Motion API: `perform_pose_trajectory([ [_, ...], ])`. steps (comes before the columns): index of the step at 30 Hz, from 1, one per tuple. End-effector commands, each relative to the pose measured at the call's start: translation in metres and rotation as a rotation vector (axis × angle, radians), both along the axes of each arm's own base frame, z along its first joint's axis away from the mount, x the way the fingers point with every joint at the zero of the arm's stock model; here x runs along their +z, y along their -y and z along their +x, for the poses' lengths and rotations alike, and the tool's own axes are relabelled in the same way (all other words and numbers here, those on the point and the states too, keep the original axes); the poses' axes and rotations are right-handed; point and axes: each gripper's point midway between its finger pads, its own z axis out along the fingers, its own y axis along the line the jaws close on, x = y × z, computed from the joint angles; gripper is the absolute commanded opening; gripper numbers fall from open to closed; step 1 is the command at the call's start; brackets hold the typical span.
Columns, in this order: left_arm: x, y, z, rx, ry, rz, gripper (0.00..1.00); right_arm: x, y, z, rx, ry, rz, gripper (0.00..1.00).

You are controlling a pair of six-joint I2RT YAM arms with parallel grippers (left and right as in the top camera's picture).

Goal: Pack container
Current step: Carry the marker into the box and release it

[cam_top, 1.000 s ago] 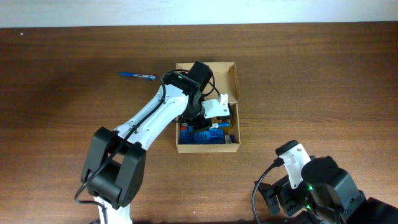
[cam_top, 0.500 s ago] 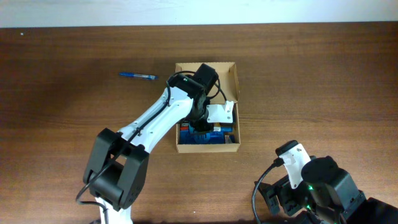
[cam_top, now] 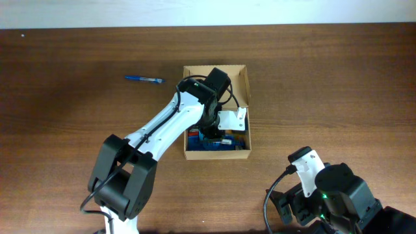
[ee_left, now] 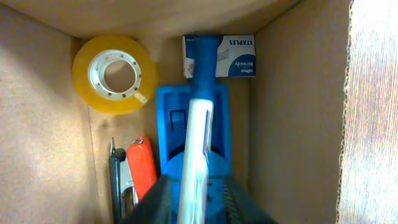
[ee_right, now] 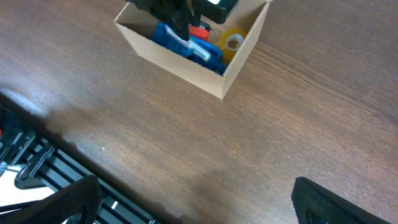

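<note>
Cardboard box (cam_top: 218,155), frame centre, left gripper (ee_left: 198,200) lowered inside. A blue-capped pen (ee_left: 200,106) lies between its fingers, long axis toward the staples box (ee_left: 235,56) at top; whether it is clamped or released cannot be told. Right gripper (ee_right: 193,199), spread wide, sits well apart, lower right.

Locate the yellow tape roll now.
In the left wrist view, the tape roll lies in the upper-left corner of the container, left of the staples box, above the orange tool.
</note>
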Motion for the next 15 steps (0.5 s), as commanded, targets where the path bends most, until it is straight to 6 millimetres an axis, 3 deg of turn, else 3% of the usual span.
perform_pose_trajectory([
  [1, -0.002, 0.003, -0.002, -0.021, -0.008, -0.005, 0.3, 0.005, 0.001, 0.001, -0.014, 0.016, 0.012, 0.99],
  [11, -0.002, 0.003, -0.002, -0.002, -0.014, -0.003, 0.32, 0.005, 0.001, 0.001, -0.014, 0.016, 0.012, 0.99],
  [15, 0.013, 0.007, 0.007, 0.077, -0.003, -0.022, 0.3, 0.005, 0.001, 0.001, -0.014, 0.016, 0.012, 0.99],
])
